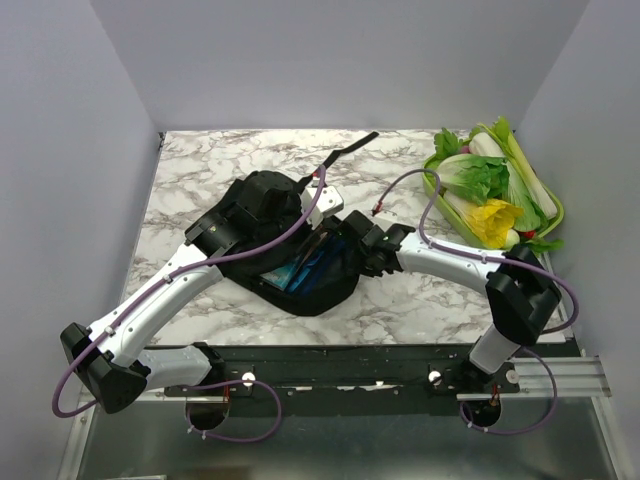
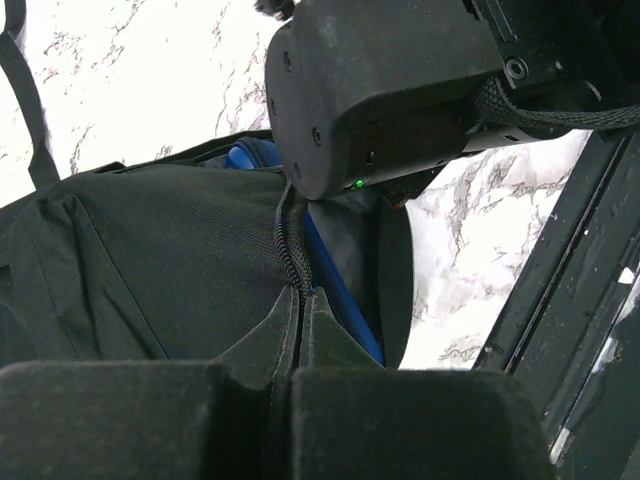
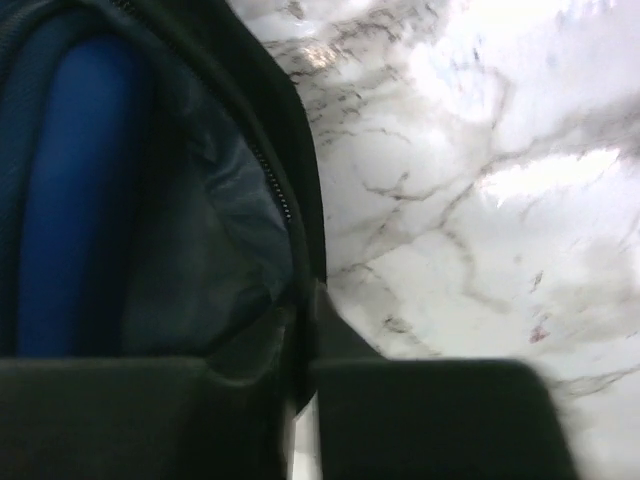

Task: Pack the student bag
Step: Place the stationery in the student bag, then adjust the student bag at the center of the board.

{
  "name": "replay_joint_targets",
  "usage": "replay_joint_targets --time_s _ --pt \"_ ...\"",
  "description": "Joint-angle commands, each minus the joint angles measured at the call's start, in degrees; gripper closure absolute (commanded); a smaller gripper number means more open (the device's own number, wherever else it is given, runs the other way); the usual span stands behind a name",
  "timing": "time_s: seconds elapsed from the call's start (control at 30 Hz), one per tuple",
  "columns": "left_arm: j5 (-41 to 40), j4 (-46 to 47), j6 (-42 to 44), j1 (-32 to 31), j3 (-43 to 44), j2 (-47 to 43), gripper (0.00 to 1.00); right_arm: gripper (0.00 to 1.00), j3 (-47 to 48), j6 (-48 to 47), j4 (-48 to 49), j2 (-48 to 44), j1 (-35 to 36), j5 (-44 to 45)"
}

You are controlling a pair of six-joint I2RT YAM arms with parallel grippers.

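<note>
The left fingers (image 2: 312,326) are pressed tight together, and a thin braided black cord (image 2: 291,240) runs up from between their tips, lying against the backpack's (image 1: 322,290) fabric. The right fingers (image 3: 324,332) stand narrow, with only a slit of light low between them, and the zipped rim of the backpack runs into that gap.

The backpack lies slumped in the middle of the desk (image 1: 200,165), its mouth turned toward the right arm. A blue book (image 1: 303,270) shows inside the opening. One long strap (image 1: 350,150) trails away across the desk toward the back wall. The left arm reaches over the backpack from the near left corner, and the right arm comes in from the near right.

The desk is white marble with grey veins, glossy enough to catch glare in the wrist views. Plain pale grey walls (image 1: 330,60) close it in at the back and on both sides. In the far right corner sits a green tray (image 1: 554,214) of vegetables (image 1: 480,180): leafy greens, something yellow and long white pieces. A black rail (image 1: 340,366) runs along the near edge, where the arm bases are bolted.
</note>
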Motion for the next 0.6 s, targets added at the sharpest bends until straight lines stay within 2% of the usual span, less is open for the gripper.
replay_joint_targets --time_s 0.0,0.2,0.33,0.57 --pt "0.3 2.0 0.0 -0.6 1.3 -1.5 1.0 0.99 -2.7 1.3 2.6 -1.6 -0.2 2.8" --pt "-0.8 2.7 -0.4 -0.5 -0.4 -1.5 1.0 1.0 3.2 -10.0 5.6 -13.3 1.1 5.6" --pt "-2.1 3.6 -1.6 -0.6 -1.1 -1.3 1.0 0.99 0.5 -11.2 8.6 -15.3 1.7 2.3" --pt "-5.2 3.9 -4.1 -0.6 -1.1 0.1 0.98 0.96 -6.8 -6.2 9.4 -13.2 2.3 -2.8"
